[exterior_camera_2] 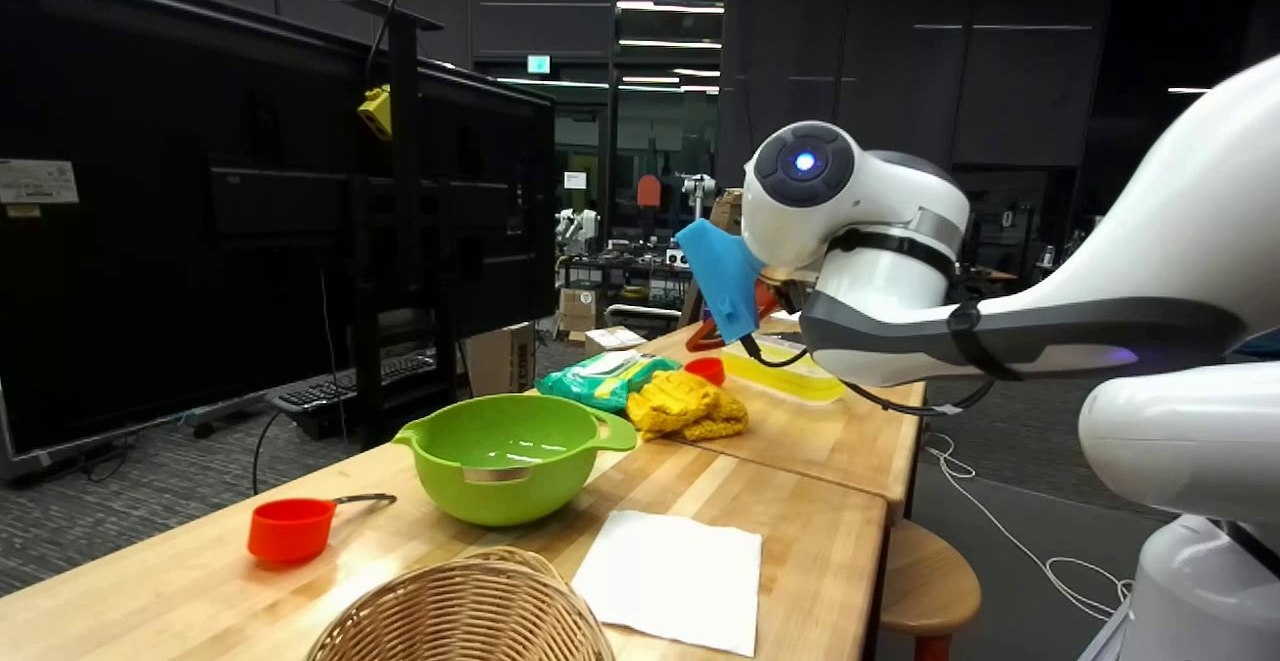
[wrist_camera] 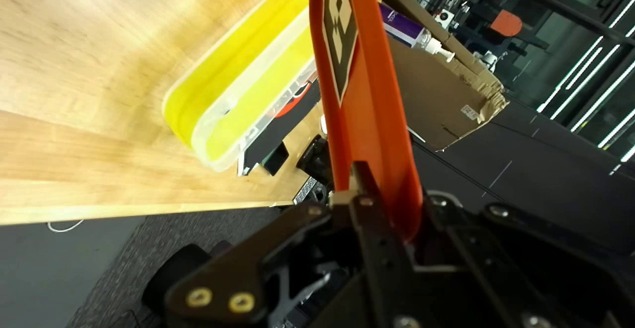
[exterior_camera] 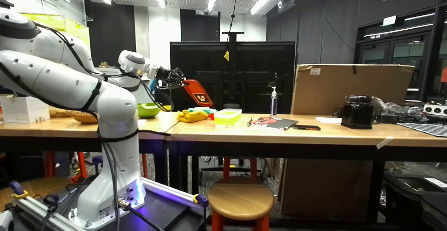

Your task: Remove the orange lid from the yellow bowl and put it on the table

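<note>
I have the gripper [exterior_camera: 182, 78] clamped on one end of the lid [wrist_camera: 366, 112]; the lid is off the yellow bowl [exterior_camera: 227, 120], higher than it and apart; the lid's long axis slopes down and away from the gripper, so I judge it wants levelling before I let go; the table [wrist_camera: 89, 70] shows bare wood beside the yellow bowl; a cloth [exterior_camera_2: 685, 406] lies near it; in an exterior view a screen [exterior_camera: 200, 66] stands beyond it.

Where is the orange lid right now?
In an exterior view, left of centre, the orange lid is held tilted by the gripper, above and left of the yellow bowl.
</note>
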You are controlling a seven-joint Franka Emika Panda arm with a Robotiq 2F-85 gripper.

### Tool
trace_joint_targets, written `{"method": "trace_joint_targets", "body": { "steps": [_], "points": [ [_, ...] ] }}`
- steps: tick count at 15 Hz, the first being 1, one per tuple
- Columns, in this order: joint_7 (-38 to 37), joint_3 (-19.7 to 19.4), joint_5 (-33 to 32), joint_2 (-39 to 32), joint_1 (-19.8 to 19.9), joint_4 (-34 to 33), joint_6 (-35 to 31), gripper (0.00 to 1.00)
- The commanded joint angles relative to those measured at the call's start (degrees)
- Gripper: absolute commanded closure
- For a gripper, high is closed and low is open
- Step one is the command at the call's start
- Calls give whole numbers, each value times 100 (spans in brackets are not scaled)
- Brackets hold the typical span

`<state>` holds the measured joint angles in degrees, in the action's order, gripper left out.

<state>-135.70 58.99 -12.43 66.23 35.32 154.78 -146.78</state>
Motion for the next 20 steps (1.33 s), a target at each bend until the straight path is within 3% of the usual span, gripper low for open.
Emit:
{"method": "trace_joint_targets", "body": {
  "steps": [1,5,6,7,8,12,17,20],
  "points": [
    [-255,131,124,-137,-159,133,-182,97],
    [-251,254,226,-421,-137,170,-492,97],
    [-199,246,246,-525,-137,179,-605,87],
    [-127,234,253,-663,-121,180,-761,61],
    [-14,187,257,-846,-122,162,-896,60],
    [382,14,284,-1369,-159,113,-1402,37],
    [1397,-533,323,-2004,-710,-243,-1386,4],
    [2095,-916,330,-2595,-1115,-582,-1445,0]
  ]
}}
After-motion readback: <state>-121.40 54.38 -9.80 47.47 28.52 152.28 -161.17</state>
